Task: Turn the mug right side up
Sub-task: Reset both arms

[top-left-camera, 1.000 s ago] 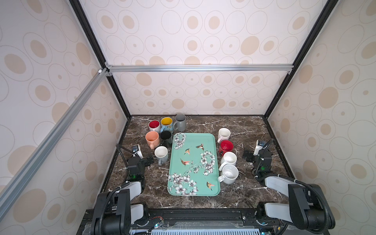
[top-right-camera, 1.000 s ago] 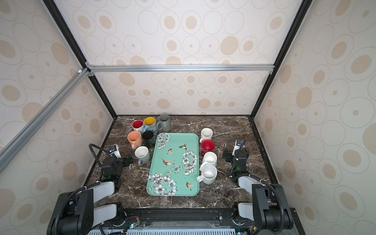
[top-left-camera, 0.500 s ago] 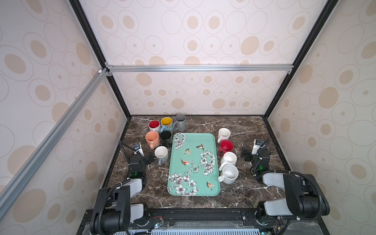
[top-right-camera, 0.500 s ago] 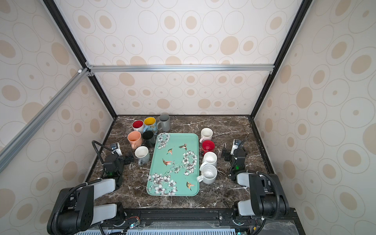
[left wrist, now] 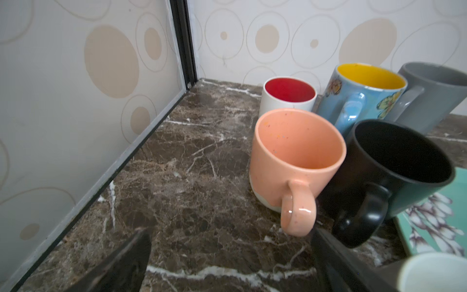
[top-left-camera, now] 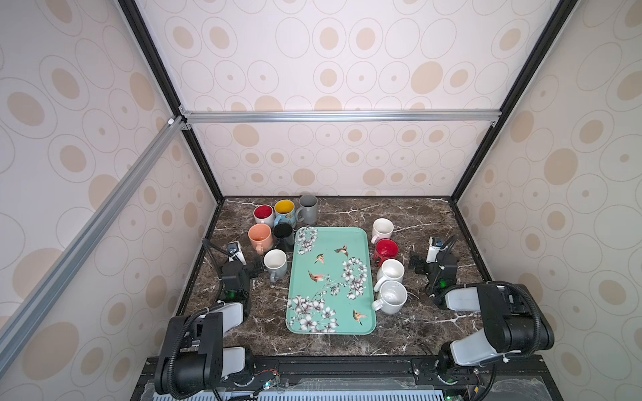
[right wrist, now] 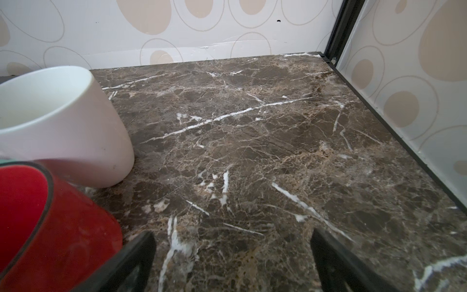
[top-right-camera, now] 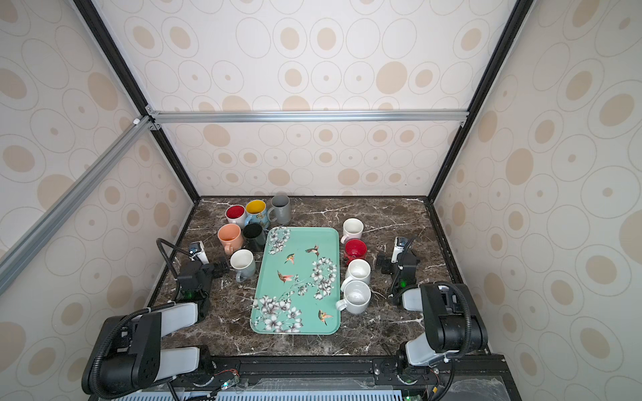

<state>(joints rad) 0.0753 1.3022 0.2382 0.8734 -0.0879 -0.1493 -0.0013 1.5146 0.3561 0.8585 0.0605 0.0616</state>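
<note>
Every mug in view stands mouth up. A left group holds a peach mug [top-left-camera: 260,236], a black mug [top-left-camera: 284,234], a white mug [top-left-camera: 276,264] and three more behind. Several mugs line the right side of the tray, among them a red mug [top-left-camera: 386,250] and a white mug [top-left-camera: 382,229]. My left gripper [top-left-camera: 252,265] [left wrist: 230,231] is open and empty, low over the table, just short of the peach mug's handle [left wrist: 298,209]. My right gripper [top-left-camera: 427,262] [right wrist: 232,233] is open and empty beside the red mug [right wrist: 38,227].
A teal flowered tray [top-left-camera: 330,239] lies in the middle of the marble table [top-left-camera: 417,215] with nothing on it. Patterned walls close in the back and both sides. Bare marble lies ahead of the right gripper up to the back wall.
Both arms have crept a little toward the back and inward, closer to the mugs. Both grippers stay open. No mug has moved.
</note>
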